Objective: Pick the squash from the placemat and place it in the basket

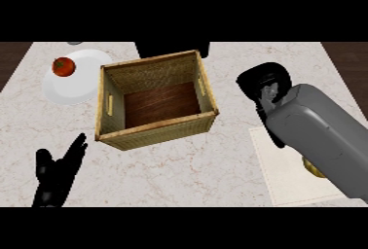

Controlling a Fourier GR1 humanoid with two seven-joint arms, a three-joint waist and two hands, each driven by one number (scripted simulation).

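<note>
Right hand (265, 87) hangs curled beside the basket (115, 104), its hold hidden. Left hand (57, 172) rests open on the surface (187, 168).

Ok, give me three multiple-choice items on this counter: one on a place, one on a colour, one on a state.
1. Where does the tomato lie?
A. on the white plate
B. in the basket
C. on the placemat

2. What colour is the placemat?
A. blue
B. cream
C. black

3. What is inside the basket?
A. the tomato
B. a plate
C. nothing, its bottom is bare

Answers: 1 A, the tomato sits on the plate left of the basket. 2 B, the mat under the right forearm is cream. 3 C, only the dark wooden bottom shows.
</note>
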